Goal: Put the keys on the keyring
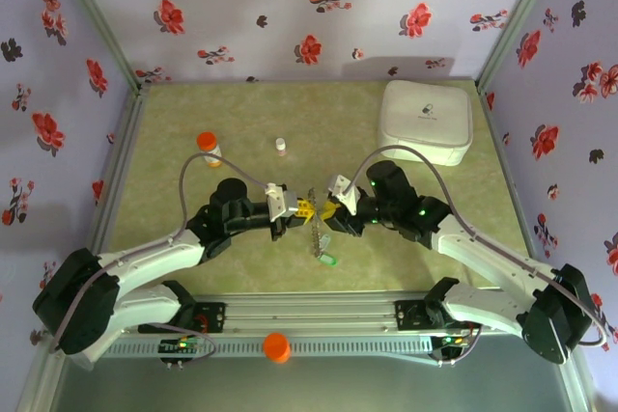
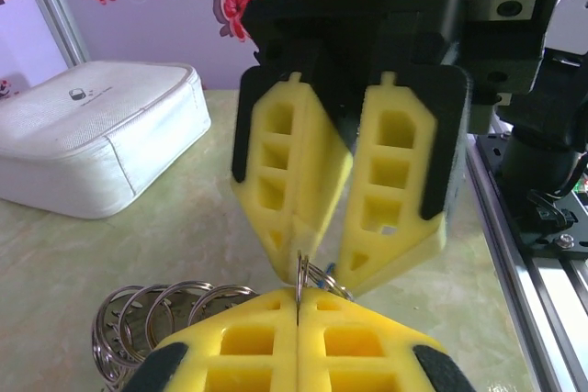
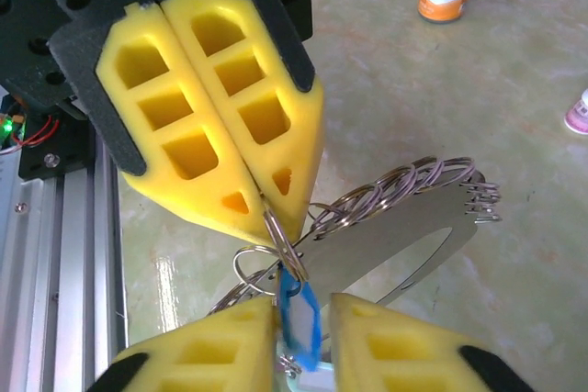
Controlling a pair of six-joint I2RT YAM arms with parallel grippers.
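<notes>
Grey sheet metal, thin and cut into an oval loop, makes the keyring [image 3: 404, 222] light but floppy and slick. I judge it will swing and twist when pulled, so the firm place to take hold is its flat band or one of the wire rings, not the dangling end. It hangs at mid-table between the two arms, trailing toward 6 o'clock in the top view.

The left gripper [image 3: 268, 208] is pressed together, pinching a small split ring [image 3: 276, 231] at its very tips. The right gripper [image 3: 301, 298] stands narrowly spread with the blue key [image 3: 299, 330] between its pads; I cannot tell whether either pad touches it. That key is tiny and stiff, with a plastic head (probably the better place to pinch, being broader and less slippery than the blade).

Counted: one keyring. Three keys can be made out, the blue one, a green key [image 1: 329, 260] and a pale whitish-teal key, the last two at the low end of the hanging bunch. The row of wire rings is too overlapped to count. One white case [image 1: 428, 121] sits at 2 o'clock from the grippers, and one orange-capped bottle [image 1: 208, 147] at 10 o'clock.
</notes>
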